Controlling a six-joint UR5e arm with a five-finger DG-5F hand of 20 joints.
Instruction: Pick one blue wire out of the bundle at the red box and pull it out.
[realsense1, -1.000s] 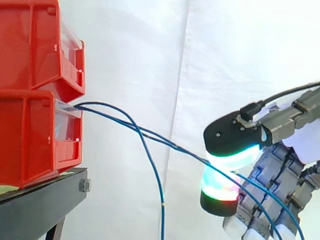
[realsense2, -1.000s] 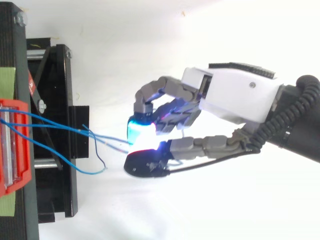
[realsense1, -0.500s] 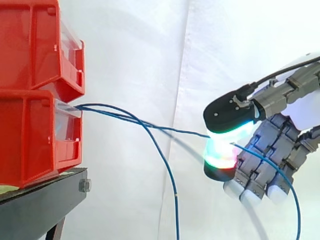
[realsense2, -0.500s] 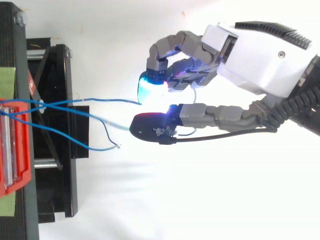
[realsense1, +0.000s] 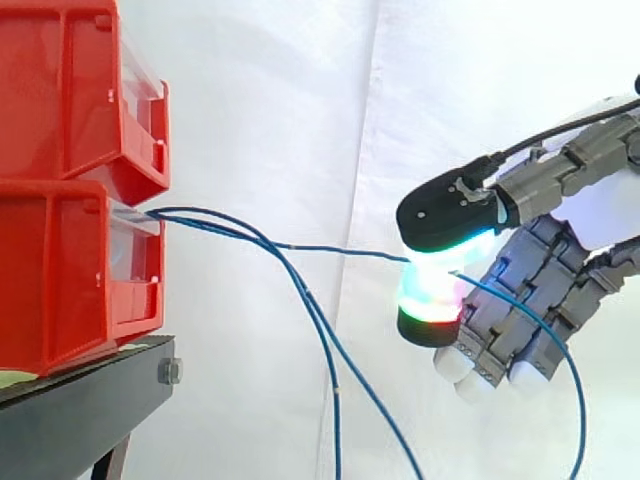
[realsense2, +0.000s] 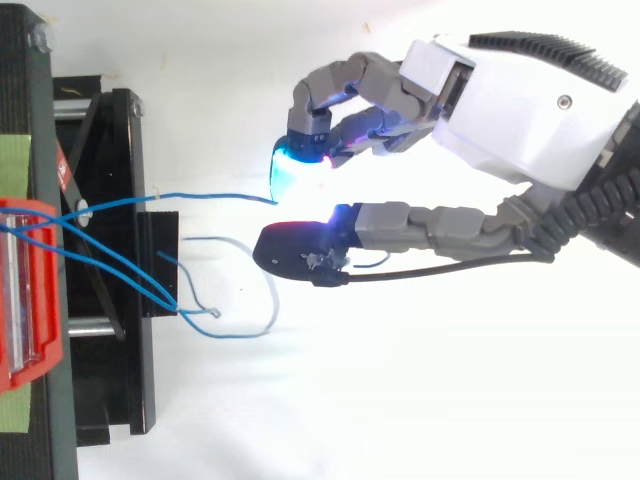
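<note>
**Loose wires dropped, one blue wire kept pinched**

Since half a second ago, a second strand is seen to have fallen away from the hand (realsense1: 530, 290), which is shifted slightly towards the bins. Two loose wires (realsense2: 120, 265) are now hung from the mouth of the lower red bin (realsense1: 60, 270), and their free ends are seen from above near the edge of the black stand (realsense2: 110, 150). One blue wire (realsense1: 340, 250) is held pinched between the glowing thumb pad and a finger pad (realsense1: 430, 300), with the other fingers curled beneath. It is stretched nearly level from the bin's mouth to the pinch, well clear of the stand. Its free tail is arced down in front of the curled fingers.
</note>
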